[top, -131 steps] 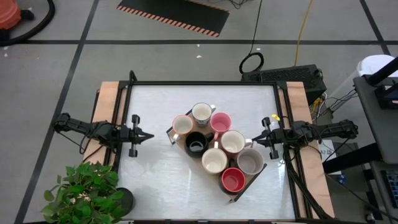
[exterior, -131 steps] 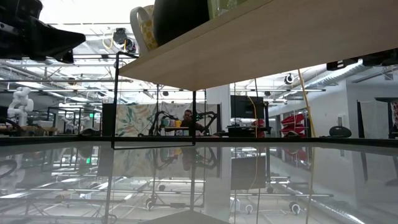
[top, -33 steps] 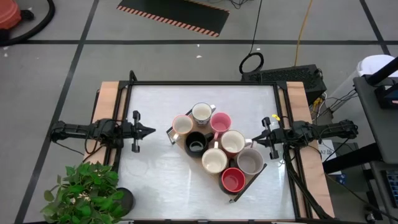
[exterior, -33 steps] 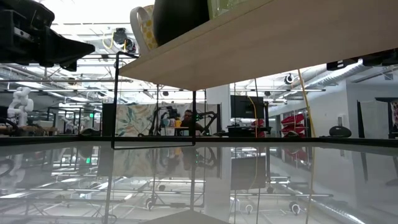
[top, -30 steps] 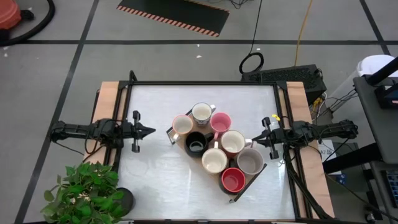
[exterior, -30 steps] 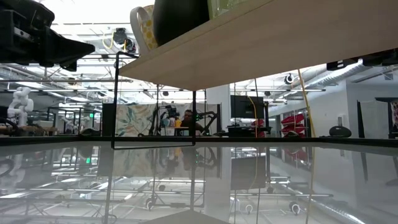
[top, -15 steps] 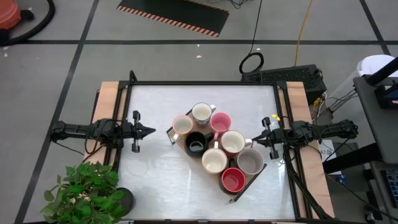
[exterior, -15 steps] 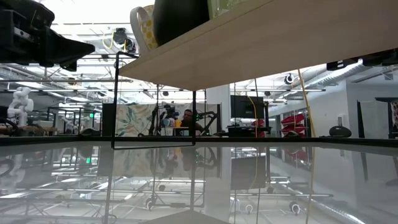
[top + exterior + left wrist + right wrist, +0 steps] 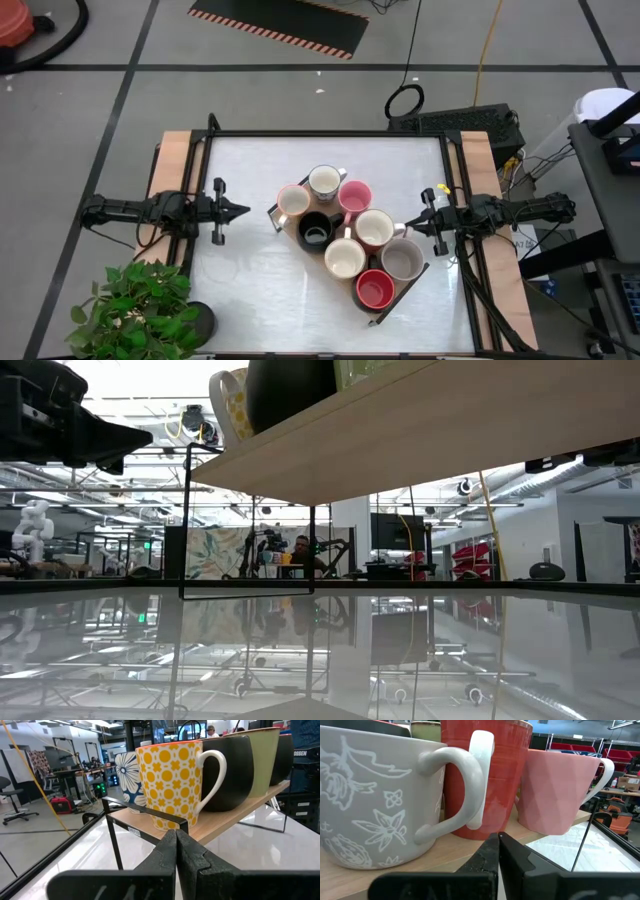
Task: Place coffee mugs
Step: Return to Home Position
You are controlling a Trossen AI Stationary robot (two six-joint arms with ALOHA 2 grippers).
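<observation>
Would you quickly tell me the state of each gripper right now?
Left gripper: closed, empty, parked at left.
Right gripper: closed, empty, parked at right.

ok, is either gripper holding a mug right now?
No, the left gripper and right gripper are shut and empty.

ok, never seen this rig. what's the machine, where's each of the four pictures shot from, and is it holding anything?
It is a robot with two dark arms working at a white table. One picture looks straight down. In it, the left pincer and right pincer sit at opposite sides of the table, both shut and holding nothing. Between them stands a raised wooden shelf carrying eight coffee mugs, among them a black mug, a red mug and a grey mug. Another picture looks level from table height, so it mostly sees the shelf's underside. The last two come from a camera on each wrist, facing the mugs up close. A potted plant sits by one table corner.
</observation>
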